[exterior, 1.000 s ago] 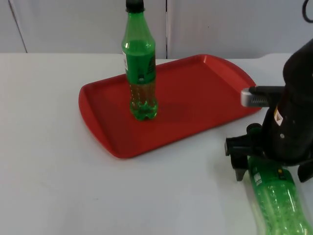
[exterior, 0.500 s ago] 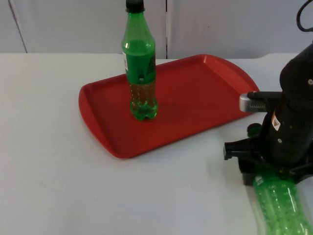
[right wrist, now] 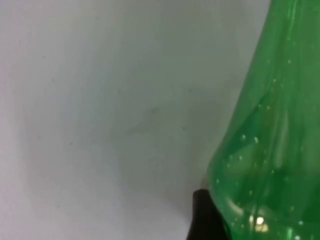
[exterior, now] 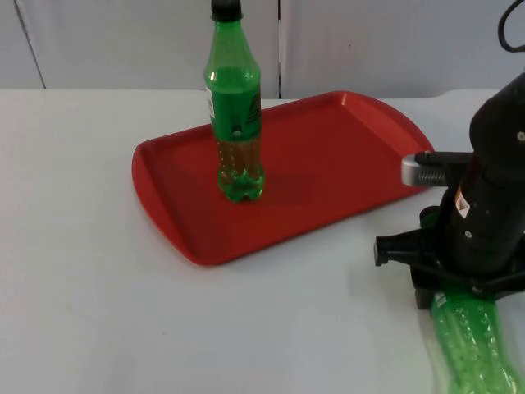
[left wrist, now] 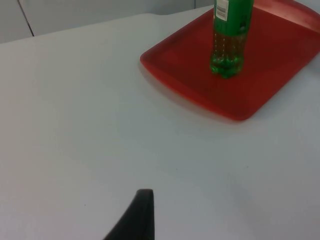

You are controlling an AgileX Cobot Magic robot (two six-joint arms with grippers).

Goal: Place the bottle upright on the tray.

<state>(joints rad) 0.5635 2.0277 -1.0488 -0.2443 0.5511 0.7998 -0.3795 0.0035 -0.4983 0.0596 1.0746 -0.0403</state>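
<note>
Top view: a flat red plastic tray with a raised rim lies on the white table, set at a slant. One green plastic bottle with a black cap already stands upright on the tray's left half, about midway between its front and back rims, which leaves the right half free as a place for another bottle.

A second green plastic bottle, lying on its side, rests on the table well to the right of the tray and just off its near right corner. Its neck end points toward the tray and is covered by the right arm, so the cap cannot be made out. The right tool sits low over that neck end. Its fingers are clamped on the bottle. In the right wrist view the bottle's green wall stands very close to one black fingertip, apparently touching it; this suggests a grasp near the neck, a hold that would let the body swing down to vertical once lifted.

The left tool waits over bare table, well apart from the tray; its state cannot be told.
</note>
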